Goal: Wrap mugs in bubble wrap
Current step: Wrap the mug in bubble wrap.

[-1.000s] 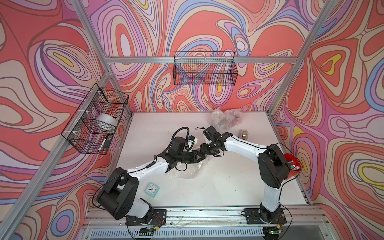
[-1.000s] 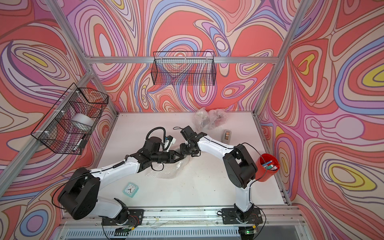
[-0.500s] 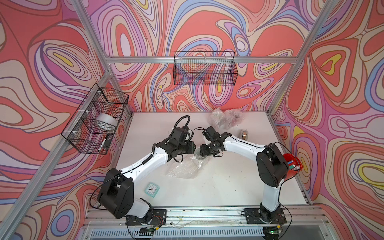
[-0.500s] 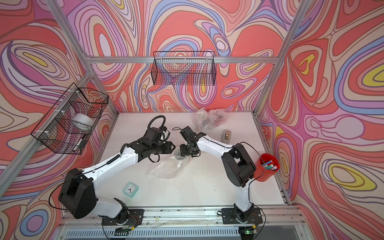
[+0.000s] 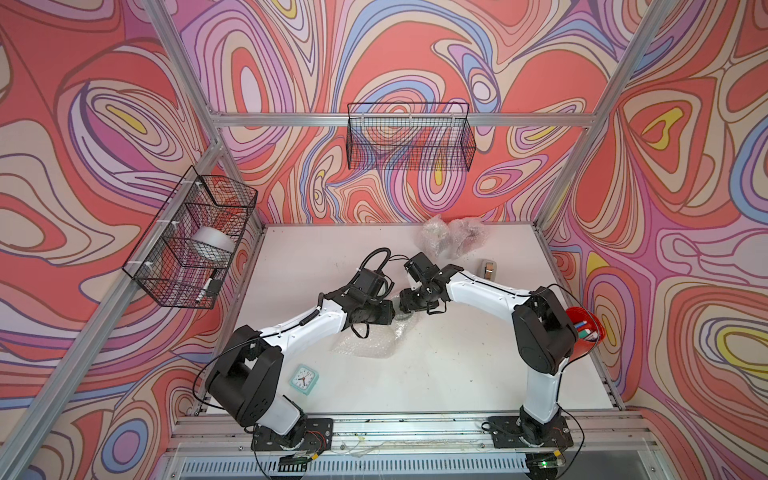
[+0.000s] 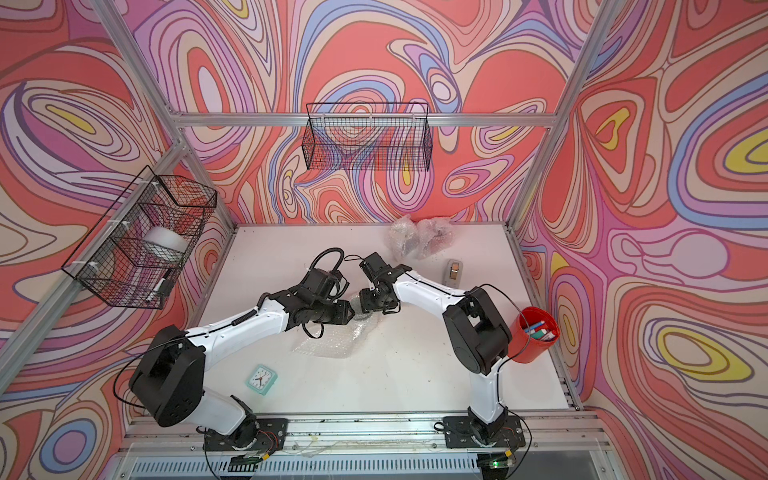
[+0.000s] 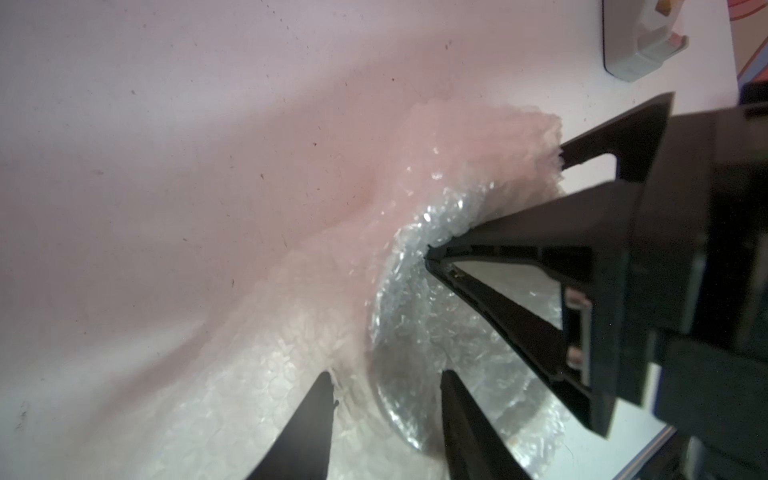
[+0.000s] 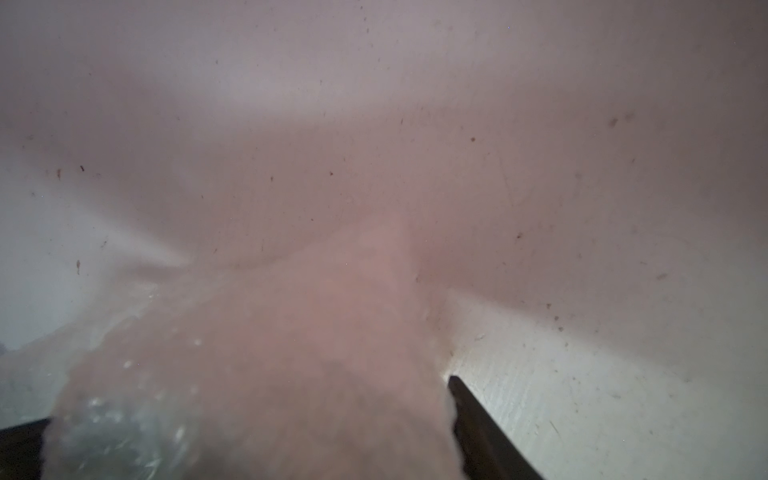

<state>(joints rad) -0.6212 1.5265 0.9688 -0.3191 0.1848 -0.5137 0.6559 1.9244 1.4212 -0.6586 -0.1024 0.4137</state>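
Bubble wrap (image 7: 291,353), a clear crinkled plastic sheet dotted with small air cells, is bunched round a mug (image 7: 390,411) at mid-desk. The jaws of the right gripper (image 7: 494,203) stand wide and are clamped on either side of that bundle. Only a curved rim of the mug shows through the plastic, and its colour cannot be told. The jaws of the left gripper (image 7: 386,374) stand part open, straddling the wrap beside the rim without pinching it. A loose tail of the sheet lies flat on the white desk (image 5: 457,374), towards the near left.

At the far edge sits one wrapped bundle (image 5: 436,241) with a second bundle (image 5: 467,235) just beside it. Right of them lies one grey tape dispenser (image 5: 490,268). One teal square clock (image 5: 304,378) lies near left.

A red plastic cup (image 6: 532,351) at the right edge holds a few markers (image 6: 538,328). One black wire basket (image 5: 174,291) on the left wall holds a white roll (image 5: 212,245) and, nearer, a single pen (image 5: 208,286). A second wire basket (image 5: 409,158) hangs on the far wall.
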